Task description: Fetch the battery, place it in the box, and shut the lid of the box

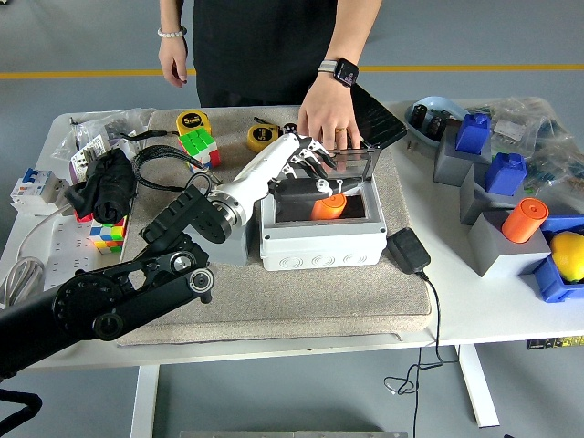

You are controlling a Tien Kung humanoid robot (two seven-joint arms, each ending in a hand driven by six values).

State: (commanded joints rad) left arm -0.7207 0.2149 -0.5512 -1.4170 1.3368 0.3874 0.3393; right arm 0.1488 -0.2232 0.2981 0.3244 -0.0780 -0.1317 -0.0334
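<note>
The grey box (321, 243) stands open on the beige mat (301, 301) at the table's middle. An orange battery (328, 206) lies inside it. Its dark see-through lid (354, 159) stands upright along the far edge. My left hand (319, 173) reaches in from the lower left; its fingers (314, 161) hang loosely over the box's far-left part, just in front of the lid, holding nothing. A person's hand (325, 117) with a watch rests behind the lid. Their other hand (172, 62) hangs at the far left.
A black charger (408, 249) with its cable lies right of the box. Two yellow tape measures (193, 119) and a cube (197, 142) sit behind my arm. Grey and blue blocks (497, 173), an orange cylinder (525, 219) and a yellow ball (568, 254) crowd the right side.
</note>
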